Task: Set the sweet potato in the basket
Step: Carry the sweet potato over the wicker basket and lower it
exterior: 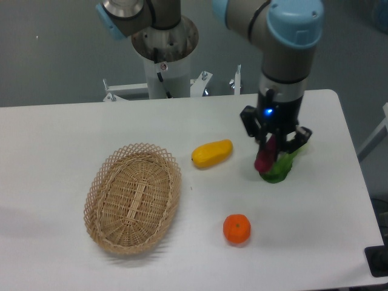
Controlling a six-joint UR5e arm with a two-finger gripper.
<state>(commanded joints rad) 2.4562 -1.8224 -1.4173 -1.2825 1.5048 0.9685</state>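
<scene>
My gripper [268, 147] is shut on the sweet potato [265, 157], a slim magenta tuber that hangs nearly upright between the fingers, above the table at the right. The basket [133, 197], an oval tan wicker one with a lacy rim, sits empty on the table at the left, well apart from the gripper.
A green vegetable [280, 169] lies right behind and below the held tuber. A plump yellow fruit [212, 153] lies between gripper and basket. A round orange [236, 229] sits toward the front. The arm's base column [163, 54] stands at the back.
</scene>
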